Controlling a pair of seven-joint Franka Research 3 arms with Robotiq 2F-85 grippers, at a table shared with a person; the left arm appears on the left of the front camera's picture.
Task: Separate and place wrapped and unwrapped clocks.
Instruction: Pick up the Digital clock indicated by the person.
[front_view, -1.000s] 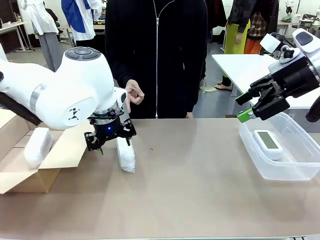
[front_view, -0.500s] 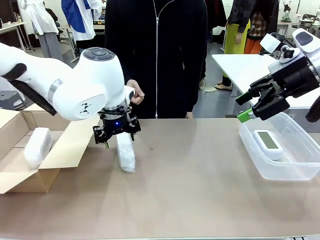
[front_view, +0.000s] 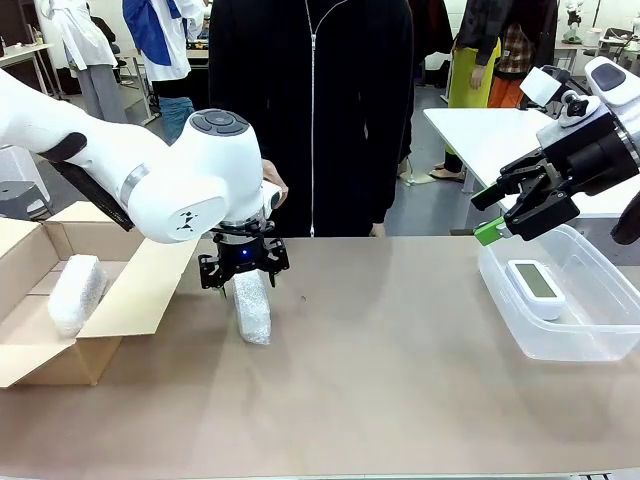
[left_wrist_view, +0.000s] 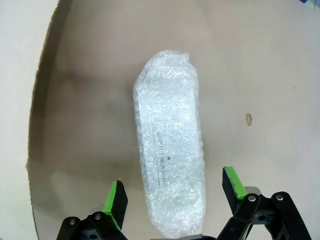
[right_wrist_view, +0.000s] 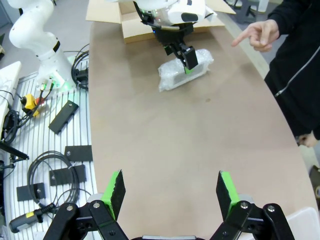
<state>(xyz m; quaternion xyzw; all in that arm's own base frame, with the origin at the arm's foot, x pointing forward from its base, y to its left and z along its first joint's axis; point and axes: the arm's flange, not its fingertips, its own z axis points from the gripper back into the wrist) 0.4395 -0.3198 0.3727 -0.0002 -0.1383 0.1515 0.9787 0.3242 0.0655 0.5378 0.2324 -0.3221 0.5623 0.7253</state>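
The left gripper (front_view: 243, 272) is hanging over the far end of a wrapped clock (front_view: 252, 308) lying on the table (front_view: 400, 380), just beside the open box (front_view: 120, 300). In the left wrist view its fingers (left_wrist_view: 116, 203) are standing fully apart, one on each side of the bundle (left_wrist_view: 171, 155), not touching it and holding nothing. A second wrapped clock (front_view: 76, 293) is lying in the box. The bare clock (front_view: 535, 287) is resting in the clear bin (front_view: 600, 340). The right gripper (front_view: 505, 215) is hovering by the bin's left side, jaws wide open and empty.

Risks judged from this position:

- Off-centre grasp. The gripper is sitting near one end of the bundle, so a close here is likely giving a lever arm; the free end may be sagging or swinging on the lift.
- Slippage. Bubble wrap is compressing and sliding over the hard body inside, so the pads may be gripping film only.
- Flap contact. The box flap is lying just beside the bundle; a low carry may be catching its edge.
- Person nearby. A hand (right_wrist_view: 257, 36) is pointing close behind the left arm; a wide swing may be meeting it.
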